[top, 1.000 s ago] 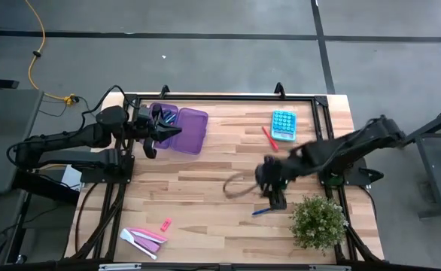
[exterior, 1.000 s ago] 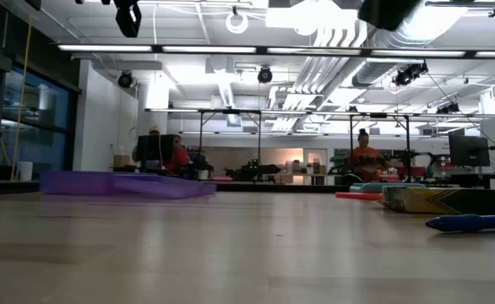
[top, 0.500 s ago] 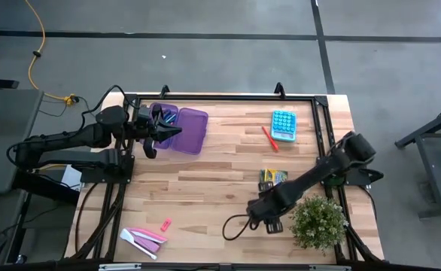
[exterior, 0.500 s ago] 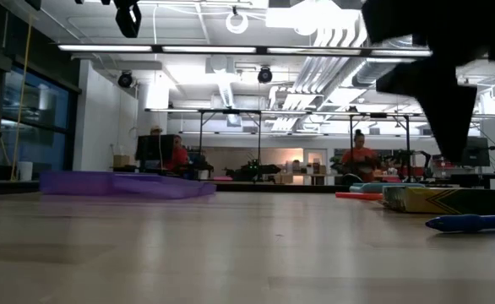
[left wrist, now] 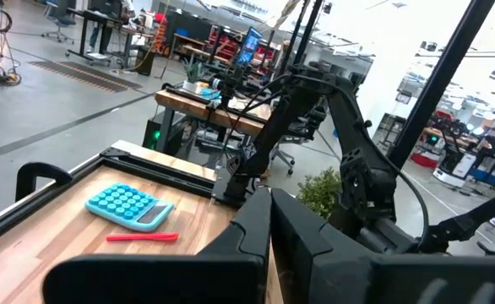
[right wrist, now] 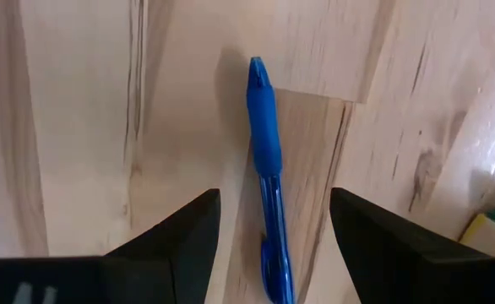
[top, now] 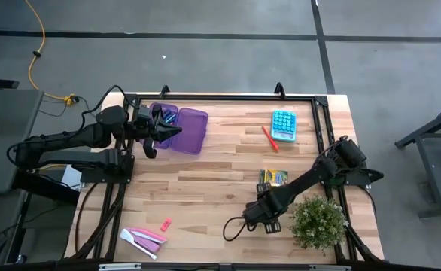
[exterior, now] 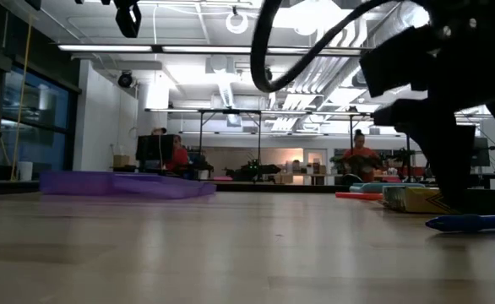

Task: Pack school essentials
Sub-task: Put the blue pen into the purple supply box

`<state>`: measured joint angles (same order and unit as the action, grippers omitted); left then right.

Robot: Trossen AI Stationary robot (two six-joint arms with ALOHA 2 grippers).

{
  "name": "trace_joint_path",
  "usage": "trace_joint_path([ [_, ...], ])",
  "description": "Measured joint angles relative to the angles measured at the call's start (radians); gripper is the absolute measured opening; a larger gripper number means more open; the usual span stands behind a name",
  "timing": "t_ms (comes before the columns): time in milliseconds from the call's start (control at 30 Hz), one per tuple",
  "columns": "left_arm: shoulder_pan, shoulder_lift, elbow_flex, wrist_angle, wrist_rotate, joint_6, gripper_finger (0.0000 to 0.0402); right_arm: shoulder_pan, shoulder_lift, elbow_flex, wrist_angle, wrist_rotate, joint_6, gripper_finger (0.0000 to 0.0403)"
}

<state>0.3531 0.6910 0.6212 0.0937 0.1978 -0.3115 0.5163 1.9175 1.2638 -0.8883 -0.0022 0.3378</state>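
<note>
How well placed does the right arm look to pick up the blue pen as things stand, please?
Probably well placed: the right gripper hangs open directly over the blue pen, one finger on each side, with only bare table around it. The plant stands close beside.

Both arms are dark, near black, built of slim tubular links joined by thicker rounded joints. The left arm (top: 70,140) has a bulbous joint housing ahead of a blocky wrist section. A black cable loops loosely out from the wrist of the right arm (top: 311,179) and curves back to it. The right gripper (right wrist: 269,224) has two matte black fingers (right wrist: 180,232) with flat, wedge-shaped tips. The left gripper (left wrist: 269,221) has smooth, dark fingers with softly rounded edges.
</note>
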Motion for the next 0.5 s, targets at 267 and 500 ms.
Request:
trace_joint_path([
  [267, 0.000, 0.000, 0.000, 0.000, 0.000, 0.000, 0.0000, -0.002, -0.007, -0.094, 0.055, -0.009, 0.021, 0.0175],
  [500, 0.000, 0.000, 0.000, 0.000, 0.000, -0.004, 0.0000, -0.005, -0.005, -0.098, 0.087, -0.019, -0.006, 0.0139],
])
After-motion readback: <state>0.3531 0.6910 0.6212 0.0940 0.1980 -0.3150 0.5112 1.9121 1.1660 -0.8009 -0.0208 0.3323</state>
